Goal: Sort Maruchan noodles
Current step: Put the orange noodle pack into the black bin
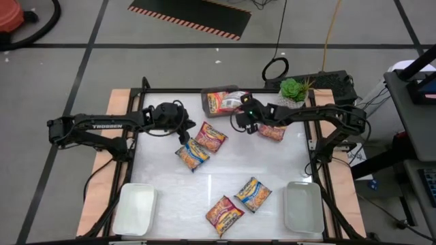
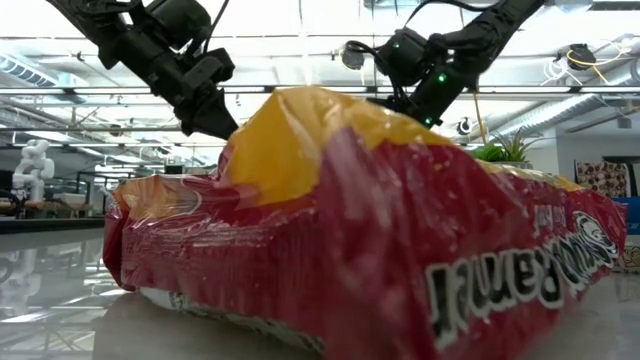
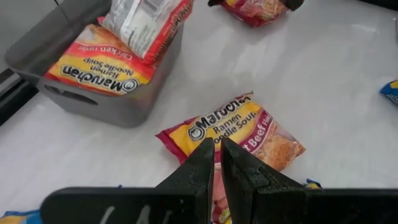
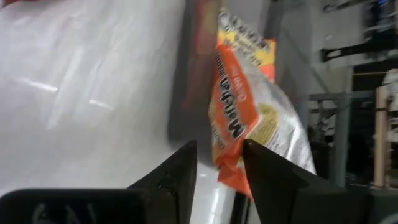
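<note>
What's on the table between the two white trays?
In the high view, two noodle packets lie between the left tray and the right tray: a red one and a blue-and-yellow one, side by side.

Red-and-yellow beef packet, orange-and-yellow chicken packet in a grey bin.

Flat rectangular plastic Maruchan ramen packets, each picturing yellow noodles. Two orange-and-white packets sit tilted in a grey bin at the counter's far edge. A red beef packet and a blue-and-yellow packet lie touching at centre. Another red packet lies farther right. A blue-and-yellow packet and a red packet lie nearest the front.
</note>
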### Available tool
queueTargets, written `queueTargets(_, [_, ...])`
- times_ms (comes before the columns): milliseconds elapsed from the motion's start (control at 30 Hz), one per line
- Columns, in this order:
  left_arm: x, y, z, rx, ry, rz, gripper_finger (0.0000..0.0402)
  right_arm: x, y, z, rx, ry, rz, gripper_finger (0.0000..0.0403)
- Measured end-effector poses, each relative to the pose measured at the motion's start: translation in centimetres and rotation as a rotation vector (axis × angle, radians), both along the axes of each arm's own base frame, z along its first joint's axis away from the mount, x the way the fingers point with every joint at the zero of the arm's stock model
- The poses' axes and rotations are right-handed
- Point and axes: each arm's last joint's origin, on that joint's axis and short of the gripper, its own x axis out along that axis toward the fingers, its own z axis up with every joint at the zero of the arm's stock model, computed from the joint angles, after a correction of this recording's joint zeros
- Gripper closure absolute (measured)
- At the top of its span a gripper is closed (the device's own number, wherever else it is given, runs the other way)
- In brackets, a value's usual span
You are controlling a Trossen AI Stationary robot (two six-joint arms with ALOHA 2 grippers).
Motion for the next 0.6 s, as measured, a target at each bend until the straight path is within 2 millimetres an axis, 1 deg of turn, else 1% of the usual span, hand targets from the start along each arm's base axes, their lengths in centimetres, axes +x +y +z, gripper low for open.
queueTargets(100, [0.03, 0.01, 0.04, 0.003, -0.005, -0.001, 0.0369, -0.05, 0.02, -0.37, -0.041, -0.042, 0.02, 0.0239])
queueTargets(233, [0.03, 0.02, 0.04, 0.003, -0.005, 0.0, 0.0369, -0.28, -0.06, -0.73, -0.062, -0.047, 0.027, 0.0194])
queueTargets(333, [0.03, 0.02, 0.05, 0.003, -0.005, 0.0, 0.0369, -0.43, -0.4, -0.73, -0.068, -0.044, 0.014, 0.0182])
queueTargets(400, [0.03, 0.02, 0.05, 0.003, -0.005, 0.0, 0.0369, -0.51, -0.59, -0.7, -0.089, -0.035, -0.006, 0.0189])
queueTargets(467, [0.03, 0.02, 0.05, 0.003, -0.005, 0.0, 0.0369, -0.56, -0.68, -0.66, -0.115, -0.022, -0.022, 0.021])
queueTargets(600, [0.03, 0.02, 0.05, 0.003, -0.005, 0.0, 0.0369, -0.56, -0.72, -0.62, -0.133, -0.013, -0.024, 0.0275])
